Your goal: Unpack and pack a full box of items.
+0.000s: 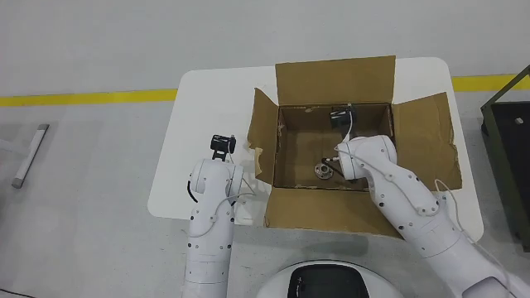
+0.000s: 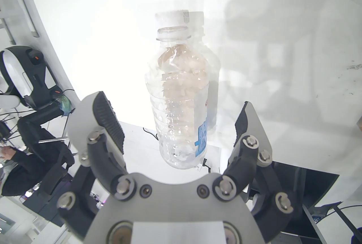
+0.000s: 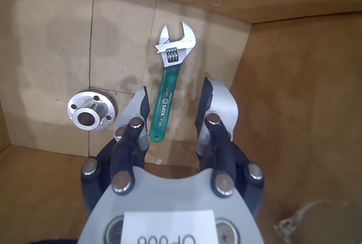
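An open cardboard box sits on the white table. On its floor lie a green-handled adjustable wrench and a round metal flange, also the flange in the top view. My right gripper is inside the box, open, its fingers straddling the wrench handle from above. Left of the box, my left gripper is open, with a clear plastic bottle lying on the table between and beyond its fingers, untouched.
The box flaps are folded outward on all sides. A dark green bin stands off the table's right edge. Bare table surface stretches left of the box.
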You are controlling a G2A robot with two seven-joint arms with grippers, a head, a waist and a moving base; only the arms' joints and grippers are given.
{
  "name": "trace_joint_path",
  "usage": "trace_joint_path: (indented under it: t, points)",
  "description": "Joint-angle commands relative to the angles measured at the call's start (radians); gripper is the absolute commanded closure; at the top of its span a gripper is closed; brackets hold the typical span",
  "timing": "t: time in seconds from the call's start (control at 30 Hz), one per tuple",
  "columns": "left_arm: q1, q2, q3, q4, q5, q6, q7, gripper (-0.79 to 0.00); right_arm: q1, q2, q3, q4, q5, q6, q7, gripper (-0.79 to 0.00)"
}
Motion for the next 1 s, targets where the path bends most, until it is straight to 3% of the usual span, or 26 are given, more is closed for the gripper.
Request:
trace_joint_path:
  t: [0.0, 0.17, 0.3, 0.7, 0.97]
  points:
    - [0.000, 0.000, 0.000, 0.000, 0.000, 0.000, 0.000, -0.785, -0.008, -0.007, 0.009, 0.002, -0.010, -0.003, 0.003, -0.446]
    - [0.000, 0.000, 0.000, 0.000, 0.000, 0.000, 0.000, -0.785, -0.023, -0.024, 0.025, 0.007, -0.034, -0.008, 0.008, -0.425]
    - [0.000, 0.000, 0.000, 0.000, 0.000, 0.000, 0.000, -0.785, -0.032, -0.037, 0.038, 0.011, -0.044, -0.010, 0.010, -0.360]
    - [0.000, 0.000, 0.000, 0.000, 0.000, 0.000, 0.000, -0.785, -0.050, -0.069, 0.075, 0.029, -0.069, -0.016, 0.016, -0.354]
    - [0.000, 0.000, 0.000, 0.000, 0.000, 0.000, 0.000, -0.785, -0.052, -0.084, 0.094, 0.049, -0.071, -0.011, 0.011, -0.308]
